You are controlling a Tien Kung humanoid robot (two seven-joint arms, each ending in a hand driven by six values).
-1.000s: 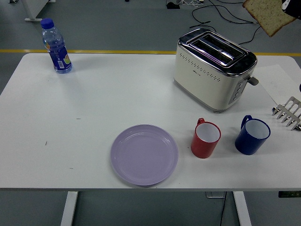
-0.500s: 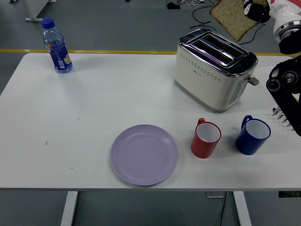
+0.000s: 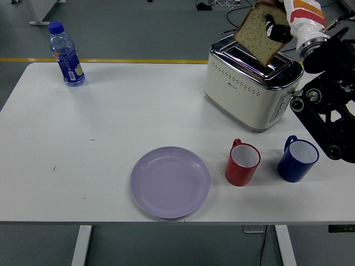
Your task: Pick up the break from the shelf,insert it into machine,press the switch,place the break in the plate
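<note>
A slice of brown bread (image 3: 256, 34) hangs tilted just above the slots of the cream and chrome toaster (image 3: 249, 88) at the table's back right. My right hand (image 3: 275, 27) is shut on the slice's right edge, with the black arm (image 3: 330, 105) coming in from the right edge. The slice's lower corner is close over the toaster's top; I cannot tell if it touches. A lilac plate (image 3: 170, 181) lies bare near the front edge, left of the cups. The toaster's lever and buttons (image 3: 284, 105) face right. My left arm is out of sight.
A red cup (image 3: 242, 163) and a blue cup (image 3: 297, 159) stand in front of the toaster. A blue water bottle (image 3: 66, 54) stands at the back left corner. Cables lie on the floor beyond the table.
My right hand has carried the bread left and down, from the top right corner to just above the toaster. The arm now covers the metal rack at the right edge.
</note>
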